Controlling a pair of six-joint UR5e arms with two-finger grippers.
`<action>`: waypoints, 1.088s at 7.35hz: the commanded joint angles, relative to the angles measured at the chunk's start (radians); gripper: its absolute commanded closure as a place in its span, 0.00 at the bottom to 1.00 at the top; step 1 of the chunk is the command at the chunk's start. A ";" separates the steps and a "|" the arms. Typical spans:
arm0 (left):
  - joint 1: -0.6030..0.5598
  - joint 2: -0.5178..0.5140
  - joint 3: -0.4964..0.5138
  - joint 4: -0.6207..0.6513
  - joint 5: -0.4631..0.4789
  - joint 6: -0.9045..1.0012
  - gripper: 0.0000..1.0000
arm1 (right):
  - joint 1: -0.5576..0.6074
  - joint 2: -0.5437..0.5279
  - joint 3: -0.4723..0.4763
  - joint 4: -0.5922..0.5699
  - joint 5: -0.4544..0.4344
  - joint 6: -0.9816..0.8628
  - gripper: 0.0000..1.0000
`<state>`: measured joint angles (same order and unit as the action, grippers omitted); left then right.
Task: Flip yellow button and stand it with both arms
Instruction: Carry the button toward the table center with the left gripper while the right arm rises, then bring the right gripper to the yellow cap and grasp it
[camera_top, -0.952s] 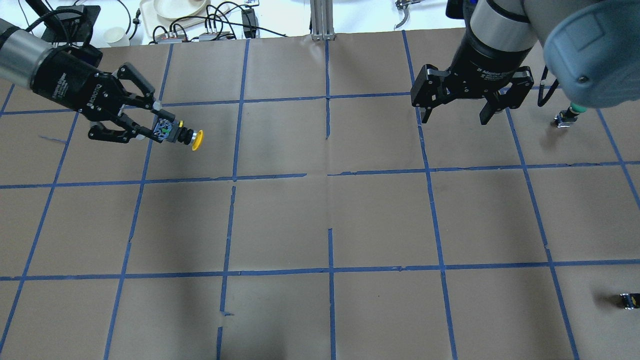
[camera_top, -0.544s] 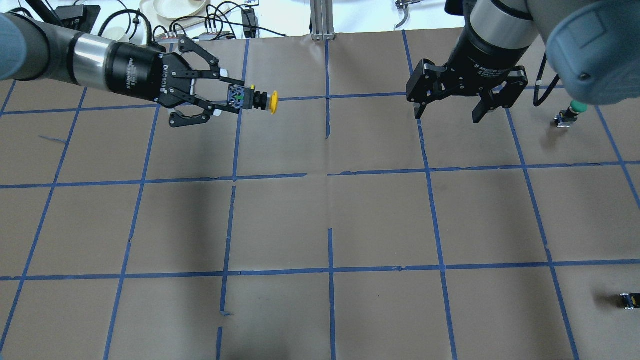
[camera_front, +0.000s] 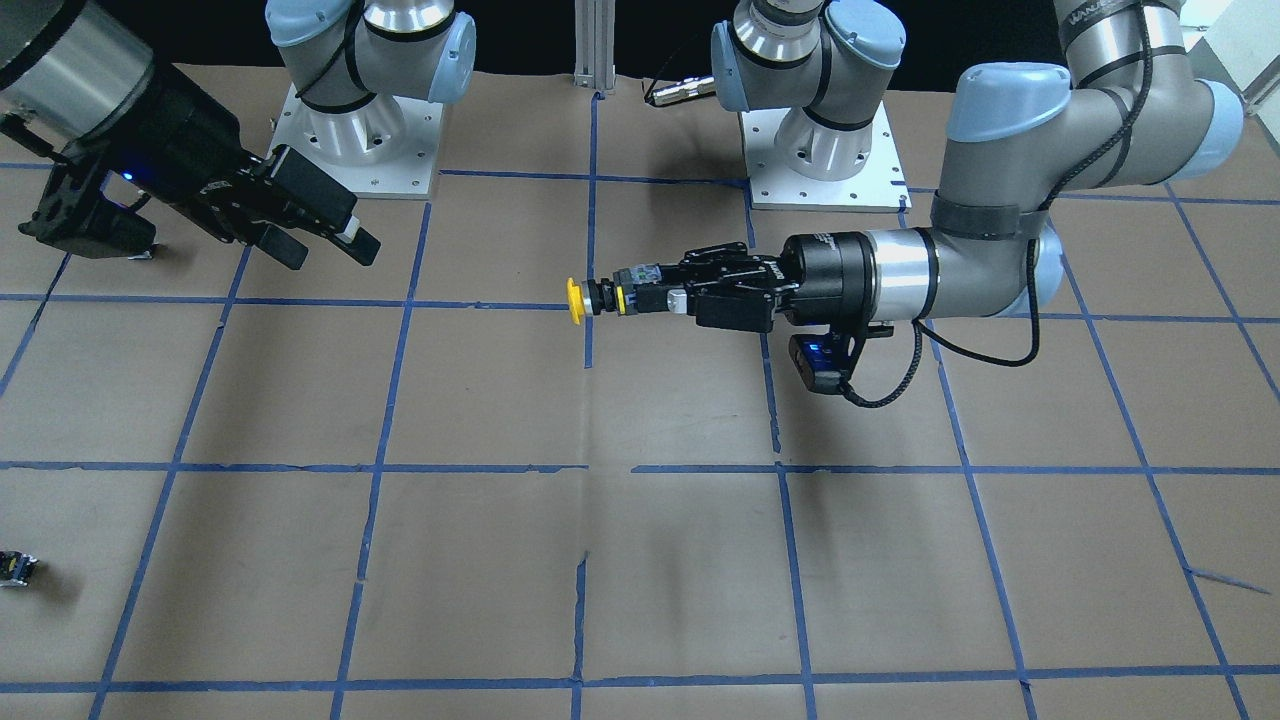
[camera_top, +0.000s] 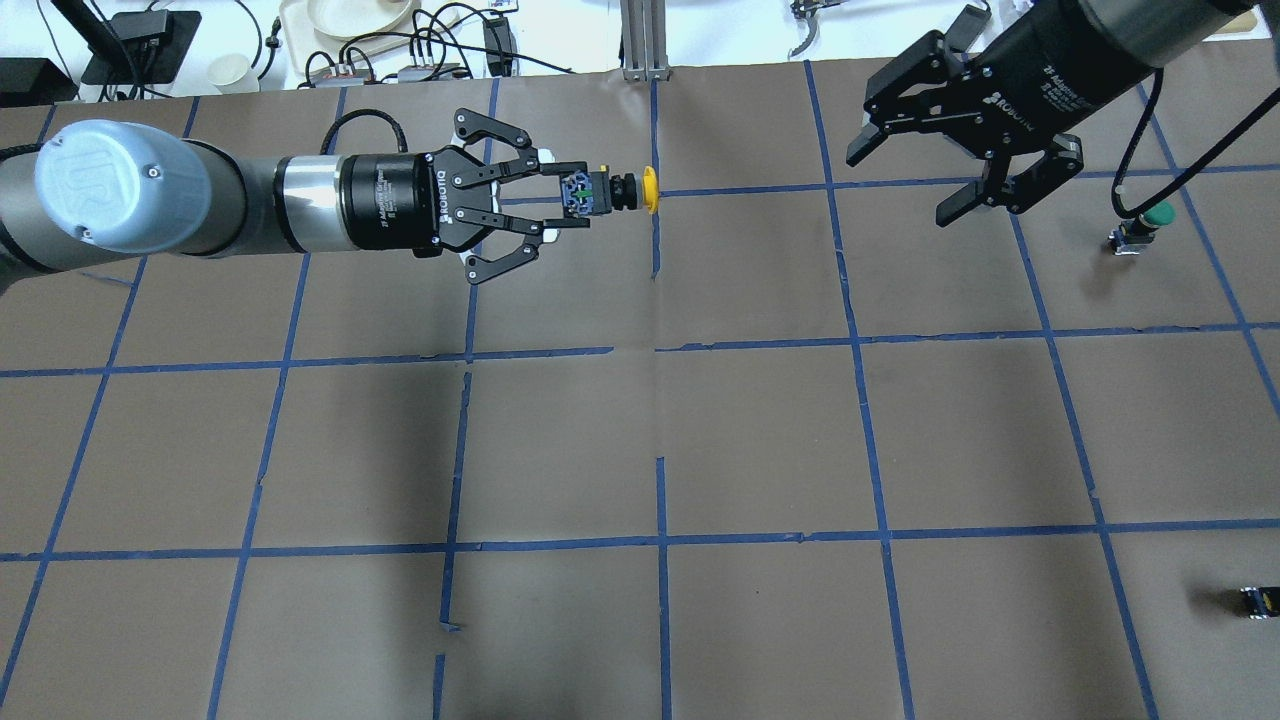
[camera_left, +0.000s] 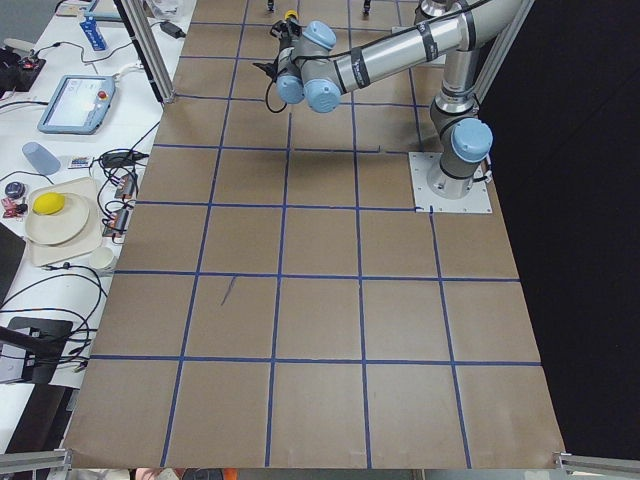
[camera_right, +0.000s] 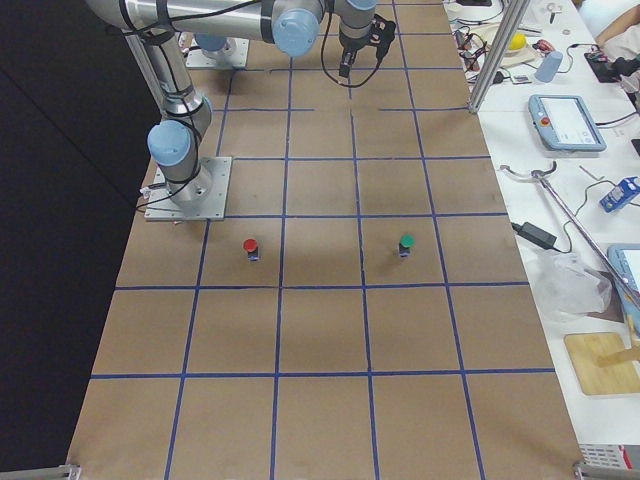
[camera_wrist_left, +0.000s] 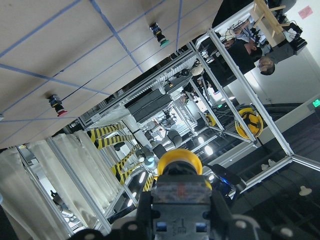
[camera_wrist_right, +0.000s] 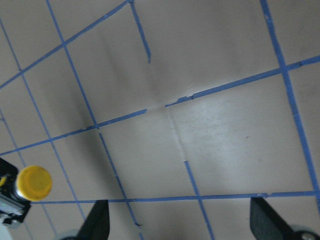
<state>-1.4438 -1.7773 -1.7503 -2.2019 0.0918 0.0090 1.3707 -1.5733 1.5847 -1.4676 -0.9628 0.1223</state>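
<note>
Left gripper (camera_top: 578, 196): clamped on the button's switch body, held level above the table (camera_top: 760, 440).
Button (camera_top: 622, 191): sideways between the left jaws, yellow cap facing away from the wrist, toward the right gripper.
Right gripper (camera_top: 897, 188): jaws spread, empty, well apart from the cap.
Green button (camera_top: 1150, 218): upright on the table, near the right gripper's far side.

Three capped buttons: yellow button (camera_top: 625, 190), red button (camera_right: 251, 247), green button (camera_right: 406, 243). The red button, lower right overhead. Two grippers: left gripper (camera_top: 585, 195), right gripper (camera_top: 897, 188).

ROBOTIQ stands on the left end effector (camera_top: 573, 195) and right end effector (camera_top: 900, 186).
</note>
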 joint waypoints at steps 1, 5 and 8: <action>-0.070 0.005 -0.011 -0.001 -0.102 -0.001 0.99 | -0.027 -0.007 0.011 0.117 0.214 0.017 0.00; -0.075 0.036 -0.049 -0.001 -0.103 0.000 0.99 | -0.022 -0.011 0.076 0.100 0.469 -0.054 0.00; -0.104 0.084 -0.051 -0.007 -0.165 -0.035 0.99 | -0.010 -0.004 0.218 0.047 0.622 -0.265 0.01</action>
<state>-1.5266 -1.7115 -1.7995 -2.2072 -0.0428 -0.0100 1.3566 -1.5810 1.7615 -1.3949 -0.3963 -0.1004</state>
